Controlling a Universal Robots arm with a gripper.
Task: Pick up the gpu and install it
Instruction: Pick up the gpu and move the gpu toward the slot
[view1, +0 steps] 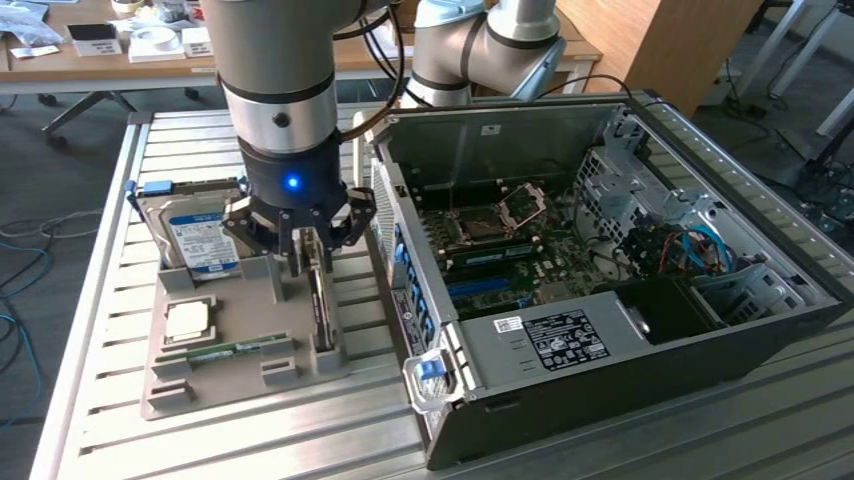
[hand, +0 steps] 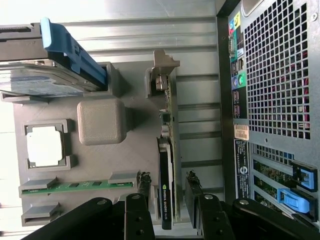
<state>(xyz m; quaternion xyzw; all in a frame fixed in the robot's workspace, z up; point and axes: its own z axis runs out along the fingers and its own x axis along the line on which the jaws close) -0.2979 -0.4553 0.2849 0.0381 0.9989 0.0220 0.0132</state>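
In the wrist view, my gripper (hand: 168, 200) sits closest: jaws part open and holding nothing, with one black finger (hand: 145, 187) on each side of the gpu (hand: 166, 170) and a gap showing on both sides. The card stands on edge in the grey holder (hand: 140, 145), and its edge reads "NVIDIA QUADRO". I judge the grasp wants both pads square to the card's faces and centred, so it doesn't twist in its slot. In the exterior view, I hang over the holder, beside the open computer case (view1: 747, 330). The hard drive (view1: 200, 240) carries a blue-white label I cannot read.
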